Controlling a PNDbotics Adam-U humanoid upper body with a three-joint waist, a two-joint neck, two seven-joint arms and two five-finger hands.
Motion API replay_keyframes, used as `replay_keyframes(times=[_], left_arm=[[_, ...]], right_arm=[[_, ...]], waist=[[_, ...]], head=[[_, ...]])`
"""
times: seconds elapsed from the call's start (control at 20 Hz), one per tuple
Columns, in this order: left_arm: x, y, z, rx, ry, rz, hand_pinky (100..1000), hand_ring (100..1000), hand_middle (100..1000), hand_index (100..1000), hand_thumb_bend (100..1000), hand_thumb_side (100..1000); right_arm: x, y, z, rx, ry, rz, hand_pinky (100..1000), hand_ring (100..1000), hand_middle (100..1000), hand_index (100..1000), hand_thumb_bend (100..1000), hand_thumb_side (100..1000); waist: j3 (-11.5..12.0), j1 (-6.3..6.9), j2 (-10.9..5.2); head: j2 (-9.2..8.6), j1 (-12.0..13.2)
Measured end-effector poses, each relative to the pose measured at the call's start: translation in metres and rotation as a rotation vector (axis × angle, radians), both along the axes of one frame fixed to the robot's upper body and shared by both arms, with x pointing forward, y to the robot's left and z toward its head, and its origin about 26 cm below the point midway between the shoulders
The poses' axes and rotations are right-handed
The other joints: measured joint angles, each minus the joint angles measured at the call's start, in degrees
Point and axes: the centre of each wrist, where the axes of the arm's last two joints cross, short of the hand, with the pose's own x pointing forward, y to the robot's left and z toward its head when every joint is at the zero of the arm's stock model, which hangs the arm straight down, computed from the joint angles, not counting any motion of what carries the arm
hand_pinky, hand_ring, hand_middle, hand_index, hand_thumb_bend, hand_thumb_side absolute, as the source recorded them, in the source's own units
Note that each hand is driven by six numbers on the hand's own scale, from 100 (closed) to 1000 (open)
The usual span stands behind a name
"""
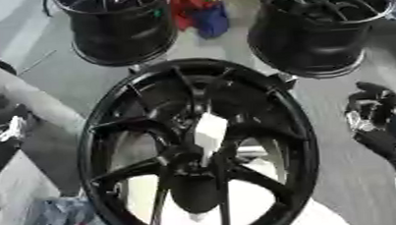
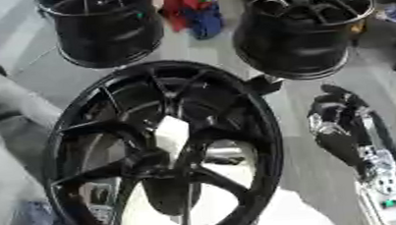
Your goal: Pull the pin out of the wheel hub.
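The pin, a pale piece, sits in the hub of the black wheel, well inward of the right hand, whose fingers hang curled on nothing; a misjudged reach could snag a spoke; the left hand is indistinct.

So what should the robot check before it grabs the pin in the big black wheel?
1. Big black wheel in front of the robot: ok.
2. Pin located: cannot tell; a white piece shows near the hub, but whether it is the pin is unclear.
3. Right hand near the wheel: ok, beside its right rim, not touching.
4. Right hand ready to grasp: cannot tell; its fingers are not readable.
5. Left hand out of the way: ok, at the left edge, apart from the wheel.
6. Two other wheels clear of the work: ok, they stand farther back.
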Motion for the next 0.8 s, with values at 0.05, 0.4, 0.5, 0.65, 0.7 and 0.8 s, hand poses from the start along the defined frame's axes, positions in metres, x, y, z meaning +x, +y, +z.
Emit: replay_keyframes(times=[0.05, 0.4, 0.5, 0.65, 0.7, 0.8], left_arm=[[0.0, 0.0, 0.0, 0.0, 0.0, -0.001, 647, 656, 745, 800, 312, 332], [0.0, -0.001, -0.001, 0.003, 0.006, -0.014, 647, 657, 745, 800, 311, 334], [0.0, -0.002, -0.001, 0.004, 0.008, -0.02, 647, 657, 745, 800, 312, 333], [0.0, -0.003, -0.001, 0.008, 0.011, -0.03, 647, 657, 745, 800, 312, 334], [0.0, -0.004, -0.001, 0.01, 0.012, -0.033, 647, 657, 745, 800, 312, 334], [0.0, -0.005, -0.002, 0.012, 0.014, -0.042, 647, 657, 745, 800, 309, 335]], right_arm=[[0.0, -0.003, 0.005, -0.019, -0.009, 0.005, 677, 595, 664, 829, 100, 184], [0.008, -0.017, 0.098, -0.346, -0.176, 0.191, 711, 628, 697, 859, 100, 178], [0.013, -0.014, 0.13, -0.481, -0.23, 0.312, 723, 649, 708, 871, 100, 164], [0.02, -0.003, 0.169, -0.66, -0.275, 0.518, 742, 692, 741, 888, 100, 175], [0.022, 0.003, 0.18, -0.715, -0.281, 0.587, 751, 716, 759, 894, 115, 172], [0.024, 0.014, 0.197, -0.803, -0.275, 0.714, 768, 753, 795, 905, 168, 193]], waist=[[0.0, -0.02, -0.03], [0.9, -0.48, -0.42], [1.3, -0.68, -0.45], [1.9, -0.98, -0.58], [2.1, -1.13, -0.61], [2.5, -1.49, -0.63]], head=[[0.0, -0.1], [0.0, -0.9], [0.0, -1.1], [0.0, -1.6], [0.0, -1.7], [0.0, -2.0]])
